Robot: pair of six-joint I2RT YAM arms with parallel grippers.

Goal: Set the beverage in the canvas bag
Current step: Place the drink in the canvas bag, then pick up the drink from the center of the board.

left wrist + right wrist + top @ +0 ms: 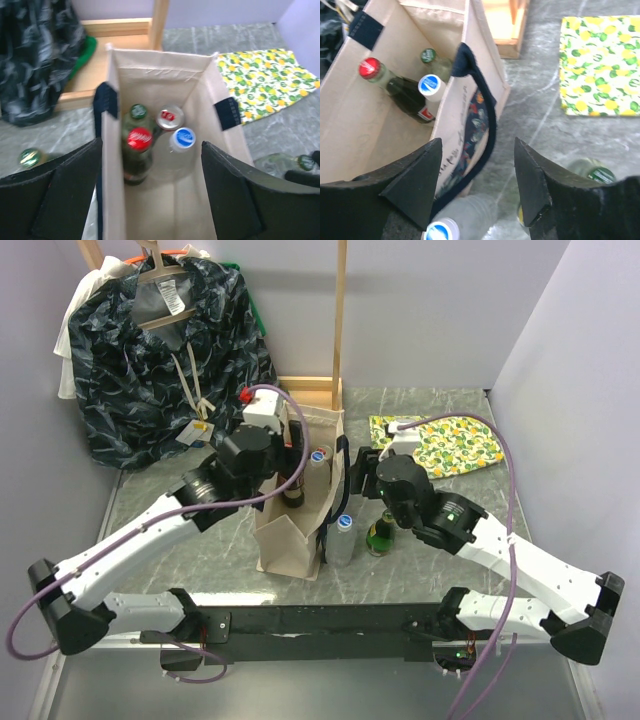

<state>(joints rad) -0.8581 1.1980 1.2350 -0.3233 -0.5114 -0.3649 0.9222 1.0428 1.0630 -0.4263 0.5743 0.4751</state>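
The beige canvas bag (290,535) stands upright mid-table with its mouth open. Inside it are a dark red-capped bottle (138,142), a clear blue-capped bottle (183,138), a green-capped bottle (138,111) and a silver-and-red top (170,117). My left gripper (292,452) hovers over the mouth, open and empty (151,150), one finger outside the left wall. My right gripper (358,468) is open and empty (477,145) beside the right wall, above the loose black strap (487,125). Outside the bag stand a clear blue-capped bottle (343,540) and a green bottle (381,532).
A dark blue patterned garment (150,350) hangs at the back left. A wooden frame (310,390) stands behind the bag. A lemon-print cloth (445,445) lies at the back right. Another green-capped bottle (30,157) sits on the table left of the bag.
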